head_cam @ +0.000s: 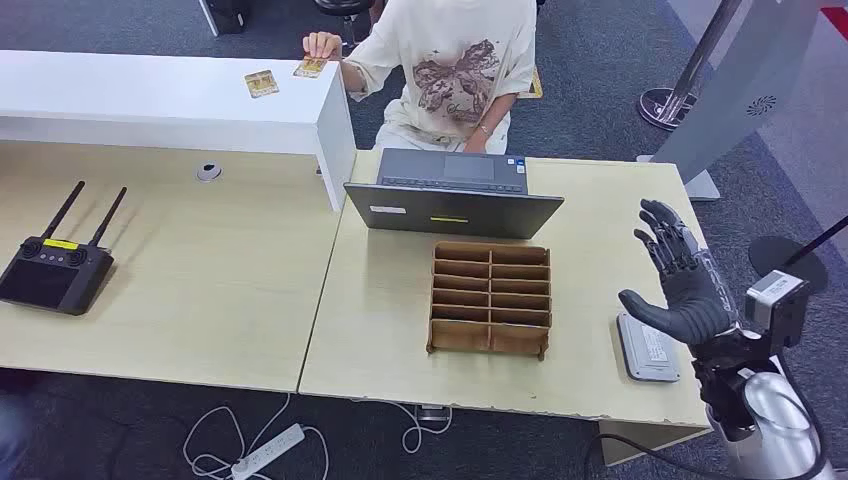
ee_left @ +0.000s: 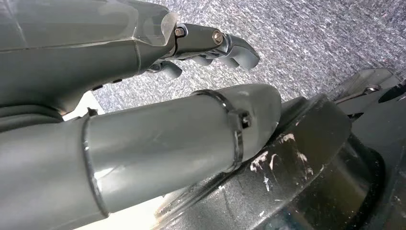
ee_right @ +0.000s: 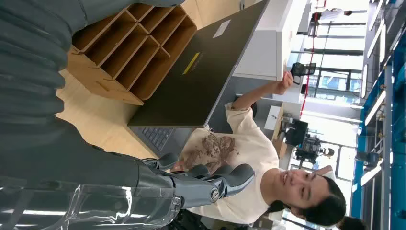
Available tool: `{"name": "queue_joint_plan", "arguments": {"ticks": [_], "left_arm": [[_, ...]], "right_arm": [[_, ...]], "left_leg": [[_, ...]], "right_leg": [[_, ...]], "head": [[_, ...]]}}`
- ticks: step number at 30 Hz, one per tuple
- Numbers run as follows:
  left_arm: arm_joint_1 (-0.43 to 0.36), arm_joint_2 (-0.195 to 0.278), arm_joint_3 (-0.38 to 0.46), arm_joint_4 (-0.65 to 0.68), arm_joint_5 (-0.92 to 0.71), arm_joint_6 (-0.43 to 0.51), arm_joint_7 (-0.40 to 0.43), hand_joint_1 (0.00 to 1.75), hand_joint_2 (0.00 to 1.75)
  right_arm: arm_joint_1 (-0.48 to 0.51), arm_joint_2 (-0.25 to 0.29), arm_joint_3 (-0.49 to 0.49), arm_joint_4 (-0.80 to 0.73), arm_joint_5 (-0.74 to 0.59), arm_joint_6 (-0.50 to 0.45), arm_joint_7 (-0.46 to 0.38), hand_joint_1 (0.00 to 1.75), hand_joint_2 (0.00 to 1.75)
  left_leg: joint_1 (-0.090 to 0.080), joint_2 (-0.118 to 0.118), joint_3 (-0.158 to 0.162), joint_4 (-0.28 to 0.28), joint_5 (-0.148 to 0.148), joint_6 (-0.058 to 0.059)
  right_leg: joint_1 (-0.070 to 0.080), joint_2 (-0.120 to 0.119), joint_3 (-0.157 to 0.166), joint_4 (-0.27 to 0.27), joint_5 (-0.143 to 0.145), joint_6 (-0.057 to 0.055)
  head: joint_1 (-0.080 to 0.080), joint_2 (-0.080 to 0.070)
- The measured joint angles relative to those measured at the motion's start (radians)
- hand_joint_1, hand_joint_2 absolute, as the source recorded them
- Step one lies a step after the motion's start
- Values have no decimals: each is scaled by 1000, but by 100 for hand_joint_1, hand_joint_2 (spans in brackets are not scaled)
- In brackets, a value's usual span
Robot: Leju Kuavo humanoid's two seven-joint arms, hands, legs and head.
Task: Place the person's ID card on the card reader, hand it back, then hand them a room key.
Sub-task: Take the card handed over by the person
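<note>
Head view, read from left to right: a black remote controller (head_cam: pixel 52 270) with two antennas lies on the left desk, well apart from the work area. On the raised white counter (head_cam: pixel 160 95) a loose card (head_cam: pixel 261 83) lies flat, and just beside it the person's hand (head_cam: pixel 322 44) rests on a second card (head_cam: pixel 309 67); which of the two is the ID card cannot be told at this size. The person (head_cam: pixel 455 70) sits behind the open laptop (head_cam: pixel 452 195). In front of the laptop stands the wooden compartment tray (head_cam: pixel 490 299), whose cells appear bare, so no room key can be identified. Right of the tray, the grey card reader (head_cam: pixel 647 346) lies flat near the desk edge with no card on it. The right hand (head_cam: pixel 682 285) is raised just above and beside the reader, fingers (head_cam: pixel 662 232) spread apart and holding nothing. In the left wrist view, the left hand (ee_left: pixel 143 105) hangs over carpet beside the robot's body; its fingertips (ee_left: pixel 237 50) are curled, with nothing seen in them. Judgement: the task stands at its opening step. No card has reached the robot, and the reader placement, the card return and the key handover all remain. The raised open hand suits receiving the card from the person.
</note>
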Motion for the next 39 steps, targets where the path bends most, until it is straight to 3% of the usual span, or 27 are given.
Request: {"name": "queue_joint_plan", "arguments": {"ticks": [7, 12, 19, 25, 33, 39], "left_arm": [[0, -1, 7, 0, -7, 2, -2, 0, 0], [0, -6, 16, 0, -9, 9, -2, 0, 0], [0, -10, 23, 0, -30, 13, -2, 0, 0], [-3, -10, 23, 0, -61, 11, -2, 0, 0], [-8, -10, 23, 0, -91, 6, -6, 0, 0], [-11, -9, 23, 0, -104, -1, -6, 0, 0]], "right_arm": [[-22, 14, 3, 16, 78, -45, 3, 0, 175], [-69, 48, 20, 30, 327, -282, 1, 0, 175], [-122, 105, 70, 40, 633, -518, 0, 0, 175], [-245, 147, 138, 109, 933, -721, 34, 0, 175], [-449, 221, 217, 337, 1126, -827, 100, 0, 175], [-562, 268, 251, 493, 1217, -840, 142, 0, 175]], "left_leg": [[0, 0, 0, 0, 0, 0], [0, 0, 0, 0, 0, 0], [0, 0, 0, 0, 0, 0], [0, 1, 0, 0, 0, 0], [0, 0, 0, 0, 1, 1], [0, 0, 0, 0, 1, 1]], "right_leg": [[0, 0, 0, 0, 0, 0], [0, 0, 0, 0, 0, 0], [0, 1, 0, 1, 0, 0], [0, 1, 0, 1, 0, 0], [0, 1, 0, 1, 1, 0], [0, 1, 0, 1, 1, 0]], "head": [[0, 0], [0, 0], [0, 0], [0, 0], [0, 0], [0, 0]]}}
